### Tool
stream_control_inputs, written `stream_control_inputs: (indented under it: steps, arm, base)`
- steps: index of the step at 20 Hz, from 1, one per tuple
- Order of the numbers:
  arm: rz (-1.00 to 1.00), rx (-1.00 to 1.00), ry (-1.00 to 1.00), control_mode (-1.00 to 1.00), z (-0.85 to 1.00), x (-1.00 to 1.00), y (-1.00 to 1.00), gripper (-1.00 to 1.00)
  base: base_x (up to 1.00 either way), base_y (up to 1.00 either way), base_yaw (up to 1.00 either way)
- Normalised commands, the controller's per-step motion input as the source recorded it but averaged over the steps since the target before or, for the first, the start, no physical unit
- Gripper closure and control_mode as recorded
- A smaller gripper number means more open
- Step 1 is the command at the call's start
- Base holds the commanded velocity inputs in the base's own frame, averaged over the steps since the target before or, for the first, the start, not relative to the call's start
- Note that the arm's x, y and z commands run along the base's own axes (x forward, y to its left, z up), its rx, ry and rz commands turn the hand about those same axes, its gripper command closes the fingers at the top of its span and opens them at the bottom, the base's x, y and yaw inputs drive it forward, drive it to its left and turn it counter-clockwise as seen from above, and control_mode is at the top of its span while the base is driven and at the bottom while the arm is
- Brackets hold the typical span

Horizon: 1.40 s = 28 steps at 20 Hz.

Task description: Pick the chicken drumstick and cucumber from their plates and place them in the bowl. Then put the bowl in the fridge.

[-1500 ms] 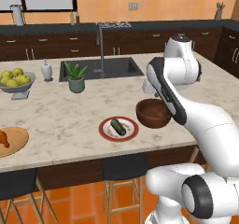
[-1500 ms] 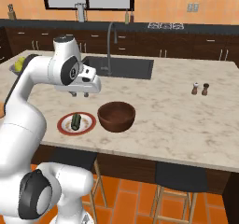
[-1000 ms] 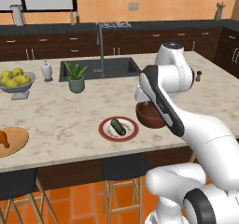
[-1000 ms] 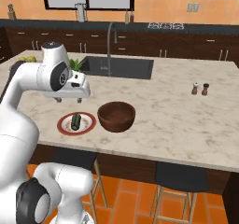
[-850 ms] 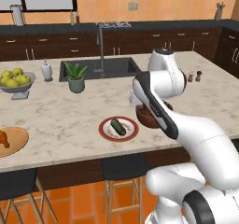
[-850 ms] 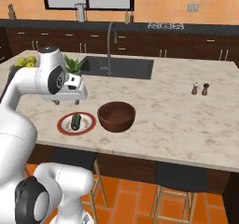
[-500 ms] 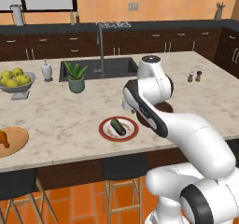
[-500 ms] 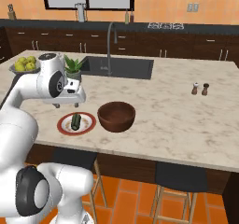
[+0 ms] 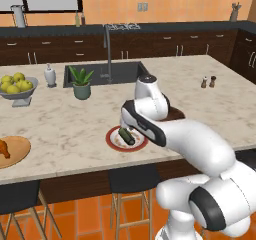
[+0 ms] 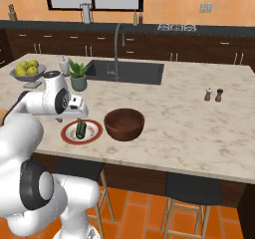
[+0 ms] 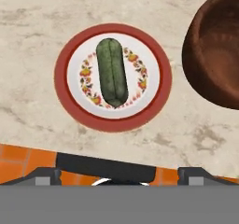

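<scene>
The dark green cucumber [image 11: 111,72] lies on the red-rimmed white plate [image 11: 60,78], straight below my gripper [image 11: 120,174], whose jaws stand wide open and empty. From the base, my gripper [image 9: 124,125] [image 10: 71,117] hovers just above the cucumber [image 9: 126,135] [image 10: 80,129] and its plate [image 9: 109,139] [image 10: 95,133]. The brown bowl [image 10: 124,124] [image 11: 214,50] stands right of that plate; in the left base view my arm hides most of the bowl [image 9: 175,115]. The orange-brown drumstick [image 9: 4,148] rests on the tan wooden plate [image 9: 17,151] at the far left. The fridge is out of view.
A grey fruit bowl [image 9: 17,86] [image 10: 27,71], a potted plant [image 9: 81,83] [image 10: 78,76] and a soap bottle [image 9: 49,76] stand behind, beside the sink [image 9: 110,74]. Salt and pepper shakers [image 10: 213,94] sit far right. Stools [image 9: 132,176] stand under the counter's front edge.
My arm has swung left from over the bowl to above the cucumber plate and come lower. The jaws stayed open. Nothing on the counter moved.
</scene>
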Motion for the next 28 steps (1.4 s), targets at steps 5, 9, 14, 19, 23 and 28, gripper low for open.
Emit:
stream_control_inputs:
  steps: [5, 9, 14, 19, 23, 28]
  arm:
    - [0.0, 0.0, 0.0, -1.0, -0.39, 0.52, 0.18, -1.0]
    - [0.0, 0.0, 0.0, -1.0, -0.39, 0.5, 0.18, -1.0]
    - [0.0, 0.0, 0.01, -1.0, -0.44, 0.14, 0.05, -1.0]
    - [0.0, 0.0, 0.0, -1.0, -0.43, 0.21, 0.0, -1.0]
    - [0.0, 0.0, 0.0, -1.0, -0.33, 0.39, 0.0, -1.0]
    - [0.0, 0.0, 0.01, -1.0, -0.35, 0.3, 0.0, -1.0]
  base:
    - [0.0, 0.0, 0.0]
    - [0.0, 0.0, 0.0]
    - [0.0, 0.0, 0.0]
    - [0.0, 0.0, 0.0]
    - [0.0, 0.0, 0.0]
    - [0.0, 0.0, 0.0]
